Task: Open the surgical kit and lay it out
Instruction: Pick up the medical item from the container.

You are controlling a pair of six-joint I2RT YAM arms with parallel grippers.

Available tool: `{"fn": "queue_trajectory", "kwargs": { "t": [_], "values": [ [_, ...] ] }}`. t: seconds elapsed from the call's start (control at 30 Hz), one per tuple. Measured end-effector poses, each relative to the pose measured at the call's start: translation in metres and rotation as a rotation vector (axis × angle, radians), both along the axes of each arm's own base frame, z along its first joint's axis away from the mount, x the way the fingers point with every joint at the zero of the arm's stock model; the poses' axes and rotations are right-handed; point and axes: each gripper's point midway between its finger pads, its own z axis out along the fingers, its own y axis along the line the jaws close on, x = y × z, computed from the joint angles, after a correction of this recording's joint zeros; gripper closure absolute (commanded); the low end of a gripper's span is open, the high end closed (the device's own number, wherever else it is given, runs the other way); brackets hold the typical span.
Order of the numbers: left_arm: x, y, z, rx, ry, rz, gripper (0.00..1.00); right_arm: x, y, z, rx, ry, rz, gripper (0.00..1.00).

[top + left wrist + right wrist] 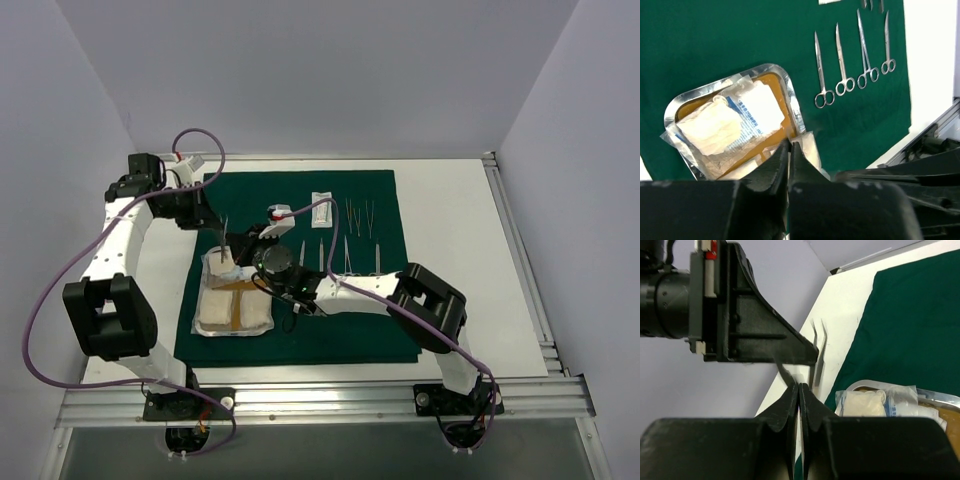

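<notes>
Clamping upright tweezers, the left pincer faces the right pincer, tips together; blue print on gauze packet illegible.

The cloth was plain dark green on a white tabletop. The tray was shiny silver with a tan liner. Its packets were white and cream with blue print. The scissors at upper right were silver, the tweezers grey, the left tool and right tool black.

Tray on drape, left part; gauze packets inside tray; scissors row right of tray, on drape.
</notes>
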Motion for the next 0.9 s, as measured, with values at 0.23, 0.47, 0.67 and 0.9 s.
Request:
{"fn": "queue_trajectory", "kwargs": {
  "t": [0.23, 0.47, 0.67, 0.9],
  "values": [
    [-0.014, -0.011, -0.019, 0.009, 0.053, -0.040, 0.98, 0.010, -0.004, 0.015, 0.022, -0.038, -0.032, 1.00],
    [-0.017, -0.008, -0.027, 0.031, 0.070, -0.036, 0.98, 0.018, -0.006, 0.022, 0.019, -0.064, -0.063, 1.00],
    [-0.022, -0.005, -0.037, 0.052, 0.085, -0.041, 0.98, 0.013, -0.029, -0.023, -0.088, -0.019, -0.059, 1.00],
    [-0.024, -0.005, -0.039, 0.061, 0.080, -0.051, 0.98, 0.012, -0.037, -0.046, -0.222, -0.005, 0.027, 0.72]
  ]
}}
